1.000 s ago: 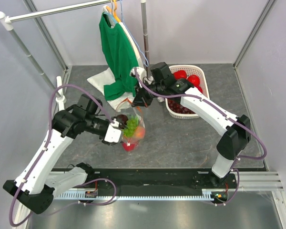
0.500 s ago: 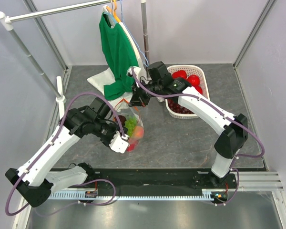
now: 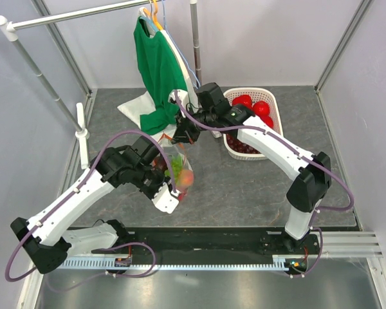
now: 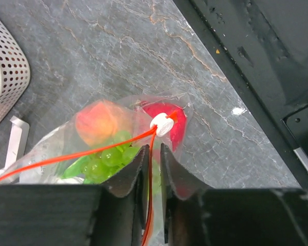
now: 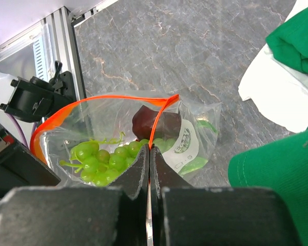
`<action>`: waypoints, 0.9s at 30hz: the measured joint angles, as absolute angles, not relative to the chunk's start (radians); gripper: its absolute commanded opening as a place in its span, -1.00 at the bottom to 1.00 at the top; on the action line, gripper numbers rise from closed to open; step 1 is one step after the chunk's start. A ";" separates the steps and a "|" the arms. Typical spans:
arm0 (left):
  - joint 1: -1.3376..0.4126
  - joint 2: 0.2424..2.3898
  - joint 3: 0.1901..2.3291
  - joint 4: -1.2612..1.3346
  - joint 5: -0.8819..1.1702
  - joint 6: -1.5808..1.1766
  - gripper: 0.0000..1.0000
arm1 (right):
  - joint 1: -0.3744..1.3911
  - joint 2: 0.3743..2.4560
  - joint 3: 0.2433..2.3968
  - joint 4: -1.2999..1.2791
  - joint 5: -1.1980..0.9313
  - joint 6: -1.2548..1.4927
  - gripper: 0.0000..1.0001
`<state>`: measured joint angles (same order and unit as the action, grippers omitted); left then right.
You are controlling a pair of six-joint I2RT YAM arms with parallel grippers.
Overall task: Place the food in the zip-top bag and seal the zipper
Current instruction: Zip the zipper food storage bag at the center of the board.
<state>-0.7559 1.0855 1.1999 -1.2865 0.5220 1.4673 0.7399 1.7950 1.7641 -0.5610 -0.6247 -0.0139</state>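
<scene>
Orange-red against grey stone, the zipper [image 4: 92,150] of the zip-top bag [image 3: 177,168] gaped in a loop, strung between two arms over the table [image 3: 244,183]. Grapes [image 5: 97,159], an orange fruit [image 4: 95,117] and a red one [image 4: 174,125] lay inside, so loading looked largely done, though red fruit sat in the white basket [image 3: 275,106]. The right gripper [image 5: 149,149] was pinched tight on the strip's far end. The left gripper [image 4: 153,149] straddled the strip beside its white end piece [image 4: 162,124], jaws a slit apart, grip uncertain. Sealing appeared not yet done.
</scene>
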 measured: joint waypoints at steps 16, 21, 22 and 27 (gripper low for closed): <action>-0.768 1.028 1.151 -0.873 0.558 0.951 -0.96 | 0.728 1.871 1.927 -0.535 -0.624 0.017 0.88; -0.768 0.967 1.048 -0.648 0.517 0.639 -0.96 | 0.647 1.791 1.925 -0.513 -0.606 0.041 0.94; -0.768 0.964 1.036 -0.612 0.498 0.582 -0.96 | 0.623 1.758 1.903 -0.514 -0.599 0.042 0.92; -0.768 0.969 1.008 -0.469 0.393 0.368 -0.96 | 0.514 1.543 1.743 -0.503 -0.589 0.026 0.52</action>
<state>-0.7681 0.9691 1.0077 -0.4694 0.3935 0.3676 0.5137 1.5433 1.7428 -0.5026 -0.5888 0.0261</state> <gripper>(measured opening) 0.028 0.894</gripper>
